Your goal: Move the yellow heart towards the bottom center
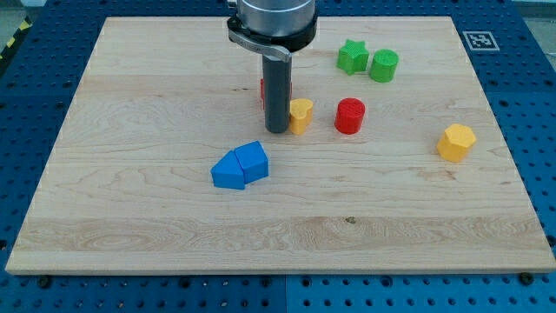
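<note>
Yellow heart sits a little above the middle of the wooden board, at about twelve o'clock from the board's centre, so it is nowhere near the bottom centre yet. The one camera view shows the rod standing upright with my tip pressed right against the heart's nine o'clock side, touching or as good as touching. This rig has no jaws at all, so there is nothing open or closed to report.

A red block peeks out behind the rod at its eleven o'clock; its shape is hidden. A red cylinder stands near the heart at three o'clock. Two blue blocks lie touching each other at about seven o'clock from the heart, partly toward the goal area.

From where I stand, the push downward looks hardly begun: the tip is beside the heart, not above it, and nearly the whole trip toward six o'clock remains.
</note>
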